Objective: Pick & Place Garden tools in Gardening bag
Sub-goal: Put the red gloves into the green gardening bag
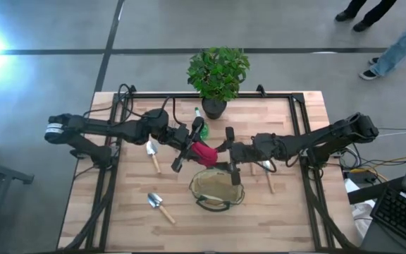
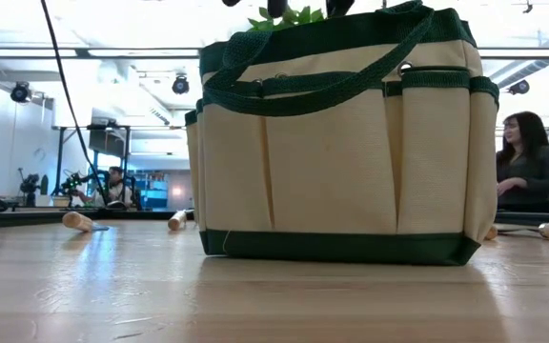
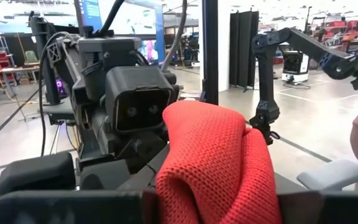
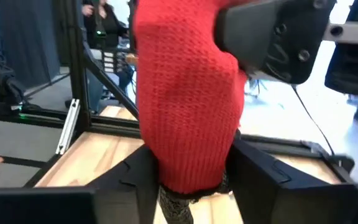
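A red knitted glove-like piece [image 1: 204, 152] hangs in the air above the table between my two grippers, just beyond the far rim of the gardening bag [image 1: 217, 189]. The bag is tan with a dark green rim and handles and stands upright on its base [image 2: 336, 248]. My left gripper [image 1: 189, 147] comes from the left and my right gripper [image 1: 225, 152] from the right; the left is shut on the red piece and the right is opening to let go of it. Three wooden-handled trowels [image 1: 152, 154] [image 1: 159, 206] [image 1: 267, 173] lie flat on the table. A green spray bottle [image 1: 197, 113] stands by the plant pot. My left gripper holds one end of the red piece [image 3: 210, 186] between its two fingers, coming roughly level from the table's left. The fabric bulges out in folds in front of the fingers, lifted clear of the table. My right gripper is letting go of the opposite end, the one with a dark cuff [image 4: 179, 198], its two fingers [image 4: 129, 180] opening around it, coming from the table's right. The red fabric stands out beyond the fingers toward my left gripper [image 4: 278, 37], clear of the table.
A leafy plant in a dark pot [image 1: 217, 74] stands at the table's far edge. A dark metal frame [image 1: 298, 113] runs along the table's sides. People stand on the floor beyond the far right corner [image 1: 393, 42]. Bare wood lies at the near left [image 1: 111, 219].
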